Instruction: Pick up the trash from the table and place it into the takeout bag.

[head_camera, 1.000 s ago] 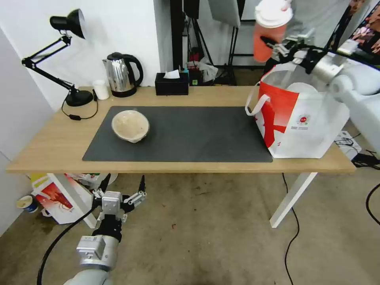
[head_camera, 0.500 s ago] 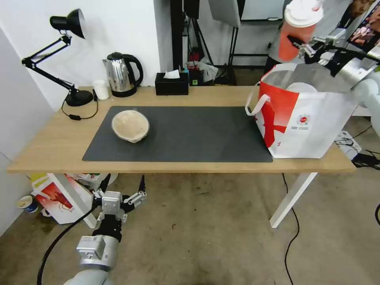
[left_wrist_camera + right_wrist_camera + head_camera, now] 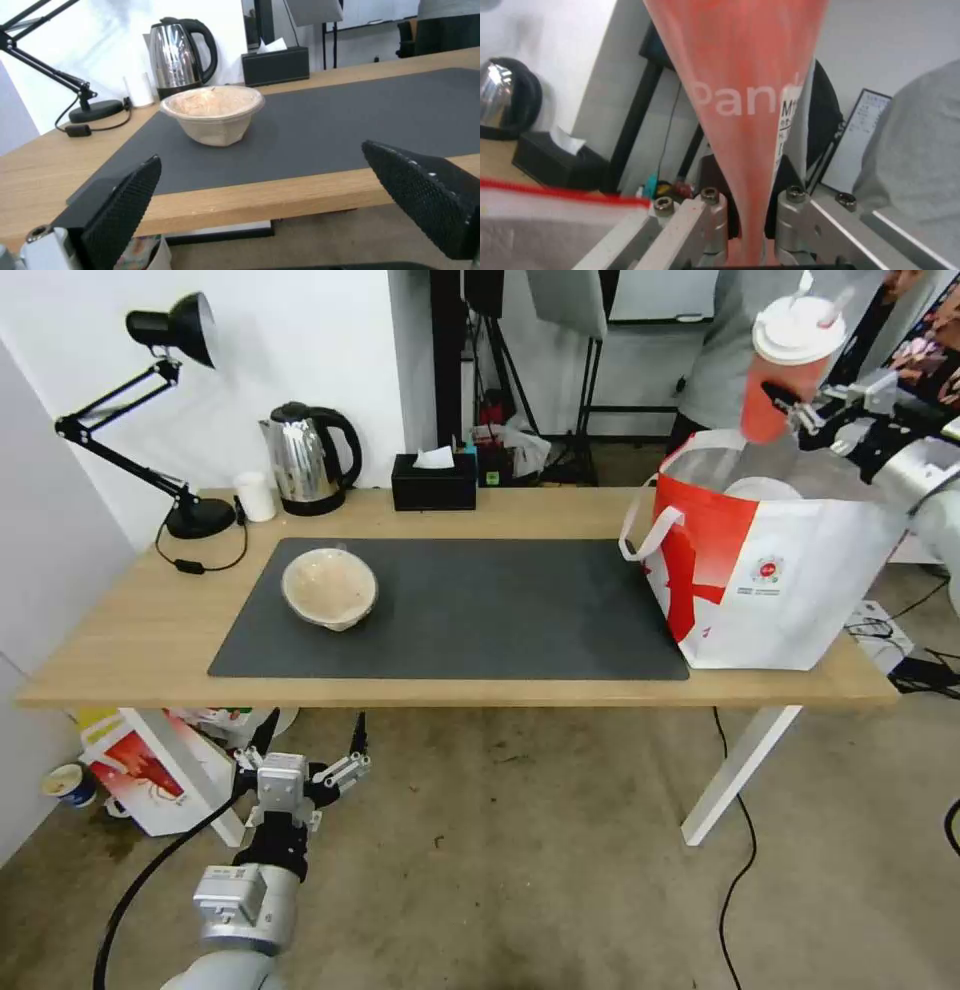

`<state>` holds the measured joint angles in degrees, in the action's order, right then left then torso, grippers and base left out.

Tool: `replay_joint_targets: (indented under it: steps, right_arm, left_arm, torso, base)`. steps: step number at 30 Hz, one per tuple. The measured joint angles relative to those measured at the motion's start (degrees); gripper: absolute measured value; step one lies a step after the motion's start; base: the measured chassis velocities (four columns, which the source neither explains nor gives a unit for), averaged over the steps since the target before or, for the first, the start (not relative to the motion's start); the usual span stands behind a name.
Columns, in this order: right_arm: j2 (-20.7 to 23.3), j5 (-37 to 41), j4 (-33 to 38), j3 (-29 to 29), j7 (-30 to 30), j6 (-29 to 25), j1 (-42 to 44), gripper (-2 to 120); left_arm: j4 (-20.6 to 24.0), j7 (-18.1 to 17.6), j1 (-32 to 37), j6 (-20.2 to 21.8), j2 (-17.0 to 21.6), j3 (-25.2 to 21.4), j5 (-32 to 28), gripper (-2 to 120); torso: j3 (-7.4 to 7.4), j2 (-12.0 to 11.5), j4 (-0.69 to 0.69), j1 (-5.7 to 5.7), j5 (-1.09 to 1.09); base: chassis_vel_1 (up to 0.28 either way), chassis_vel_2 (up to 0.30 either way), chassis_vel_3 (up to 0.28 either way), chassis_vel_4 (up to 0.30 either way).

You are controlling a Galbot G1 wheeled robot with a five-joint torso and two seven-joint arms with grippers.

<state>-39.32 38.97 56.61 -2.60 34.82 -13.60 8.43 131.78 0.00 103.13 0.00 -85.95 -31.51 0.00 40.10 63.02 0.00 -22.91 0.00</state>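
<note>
In front of the table's (image 3: 120,655) front edge, on the left, the left gripper (image 3: 305,740) hangs idle with its fingers spread wide and nothing between them. On the dark grey mat (image 3: 480,610) beyond it, toward the left end, the beige paper bowl (image 3: 330,588) stands upright, and at the right end stands the takeout bag (image 3: 770,570), its mouth open. Over that opening the right gripper (image 3: 790,405) is clamped on the red cup (image 3: 785,380), which is held clear of the bag, tilted, white lid and straw uppermost.

The red cup (image 3: 740,93) is showing white lettering reading "Pand", cut off by a white sticker whose print is too small to read, while the takeout bag's (image 3: 790,600) logo stays illegible.
</note>
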Motion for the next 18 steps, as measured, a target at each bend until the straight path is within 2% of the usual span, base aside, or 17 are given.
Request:
replay_joint_targets:
  steps: [6, 12, 18]
  right_arm:
    - [-0.83, -2.04, -1.85, -0.79, -1.42, -0.63, 0.75, 6]
    - [-2.14, -5.38, -3.54, -1.35, -6.30, -1.42, 1.40, 6]
    - [-2.47, -5.72, -3.09, -1.21, -8.60, -1.50, 1.48, 6]
  left_arm:
    - [0.00, 0.00, 0.00, 0.00, 0.00, 0.00, 0.00, 100]
    - [0.00, 0.00, 0.01, 0.00, 0.00, 0.00, 0.00, 100]
    - [0.00, 0.00, 0.00, 0.00, 0.00, 0.00, 0.00, 100]
  torso:
    - [0.00, 0.00, 0.00, 0.00, 0.00]
    - [0.00, 0.01, 0.00, 0.00, 0.00]
    - [0.00, 0.01, 0.00, 0.00, 0.00]
  base:
    - [0.000, 0.000, 0.000, 0.000]
    - [0.000, 0.000, 0.000, 0.000]
    - [0.000, 0.000, 0.000, 0.000]
